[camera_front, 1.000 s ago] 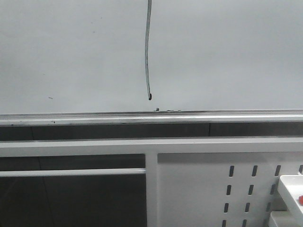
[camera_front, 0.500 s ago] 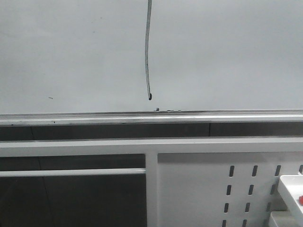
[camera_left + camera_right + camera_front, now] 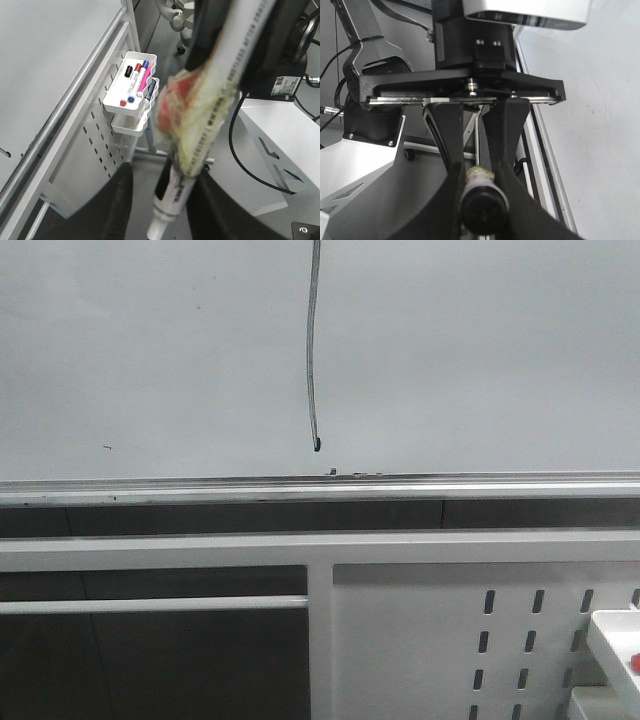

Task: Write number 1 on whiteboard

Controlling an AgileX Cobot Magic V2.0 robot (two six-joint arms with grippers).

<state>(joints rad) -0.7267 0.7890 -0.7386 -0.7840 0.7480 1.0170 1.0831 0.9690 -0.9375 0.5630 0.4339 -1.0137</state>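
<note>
We see the left hand [image 3: 165,200] clamped on a white marker [image 3: 172,197], and the right hand [image 3: 479,175] at its other end. The number 1 [image 3: 312,350] sits on the whiteboard [image 3: 150,360], above its rail.

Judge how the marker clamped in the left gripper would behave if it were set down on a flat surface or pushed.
The marker looks like a stiff, round plastic tube, so it would probably roll. The yellowish wrap bunched around its middle is uneven and may stop it quickly. The wrap probably makes it less slippery between the left gripper's fingers. It looks light for its length.
</note>
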